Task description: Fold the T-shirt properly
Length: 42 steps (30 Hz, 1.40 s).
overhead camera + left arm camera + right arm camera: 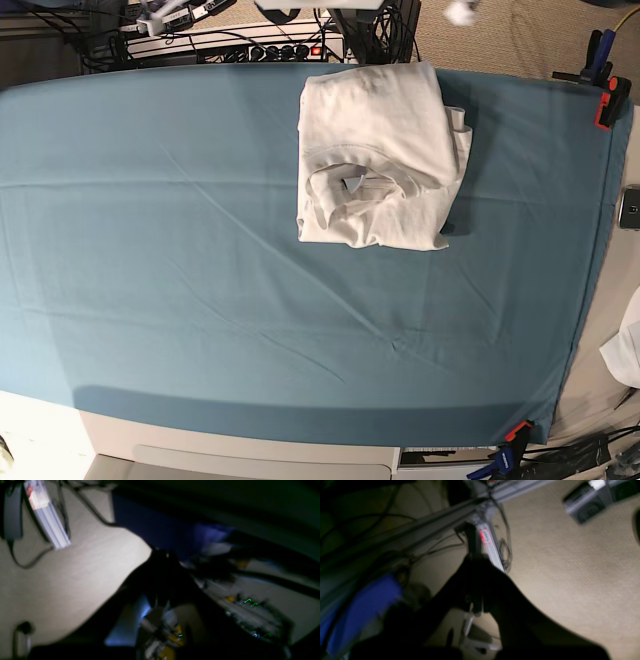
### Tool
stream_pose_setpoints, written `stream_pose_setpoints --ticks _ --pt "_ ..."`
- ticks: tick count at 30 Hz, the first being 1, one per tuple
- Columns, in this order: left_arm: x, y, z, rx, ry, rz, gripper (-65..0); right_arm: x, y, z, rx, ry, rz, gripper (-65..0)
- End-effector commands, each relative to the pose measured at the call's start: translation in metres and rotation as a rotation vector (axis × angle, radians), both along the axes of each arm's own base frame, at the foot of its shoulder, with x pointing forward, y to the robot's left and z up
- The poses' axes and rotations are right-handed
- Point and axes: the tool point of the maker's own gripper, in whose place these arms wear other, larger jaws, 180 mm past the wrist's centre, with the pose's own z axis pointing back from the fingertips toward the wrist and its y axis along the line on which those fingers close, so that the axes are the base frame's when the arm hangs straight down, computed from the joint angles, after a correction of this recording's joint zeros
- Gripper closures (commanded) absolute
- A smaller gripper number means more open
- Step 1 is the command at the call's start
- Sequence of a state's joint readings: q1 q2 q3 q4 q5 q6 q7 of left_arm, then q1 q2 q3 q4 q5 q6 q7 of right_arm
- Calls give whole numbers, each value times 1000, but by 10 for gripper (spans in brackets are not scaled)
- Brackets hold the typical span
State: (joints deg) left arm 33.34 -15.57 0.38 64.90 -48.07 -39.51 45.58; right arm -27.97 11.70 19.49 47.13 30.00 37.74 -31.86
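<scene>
The white T-shirt [375, 150] lies folded into a compact rectangle at the back middle-right of the table, with its ribbed collar [345, 182] on top facing the front. It rests on the teal cloth [180, 260]. Parts of both arms show, blurred, at the top edge of the base view. In the left wrist view my left gripper [162, 555] is a dark blurred silhouette, jaws together, over the floor. The right wrist view shows my right gripper [476, 562] likewise dark and shut, with nothing between its fingers. Both hang off the table, away from the shirt.
Orange clamps [607, 100] pin the cloth at the right edge, and another [515, 432] at the front right. A power strip with cables [250, 45] runs behind the table. Beige carpet [62, 580] and an aluminium frame leg [490, 547] lie under the wrists.
</scene>
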Motion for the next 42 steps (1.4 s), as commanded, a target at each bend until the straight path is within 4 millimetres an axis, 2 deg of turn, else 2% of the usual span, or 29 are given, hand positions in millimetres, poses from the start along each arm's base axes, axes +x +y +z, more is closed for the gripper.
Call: stream_pose_setpoints --ticks 1,5,7,10,13,16,23,26,28,31,34,36,42 --pt "1 -7 -9 7 -19 -23 0 5 1 -7 -4 -12 -11 0" --pt "17 -33 -53 92 -163 -183 0 27 19 -41 -48 -51 -12 0" --pt "32 -32 -78 214 -242 -241 0 38 21 -53 -123 -63 27 0" --pt "58 -15 -110 466 -364 -328 0 52 17 -65 -256 -50 104 0" --pt "76 11 -126 717 -381 -317 0 62 14 -71 -344 -12 144 0" --pt "80 25 -132 815 -325 -238 0 67 16 -73 -374 18 139 0" --pt "75 43 -134 847 -319 -239 0 67 11 -73 -383 18 139 0" --pt "74 57 -135 865 -279 -173 0 67 13 -73 -379 20 139 0" --pt "72 76 -135 892 -257 -147 0 66 15 -73 -375 21 140 0" --pt "70 116 -134 958 -223 -98 0 67 13 -73 -379 20 140 0" --pt "67 148 -132 990 -158 18 0 67 13 -73 -379 20 140 0" --pt "67 150 -132 958 -136 69 0 67 13 -73 -379 18 139 0" --pt "71 136 -133 911 -150 101 0 67 13 -73 -380 18 139 0"
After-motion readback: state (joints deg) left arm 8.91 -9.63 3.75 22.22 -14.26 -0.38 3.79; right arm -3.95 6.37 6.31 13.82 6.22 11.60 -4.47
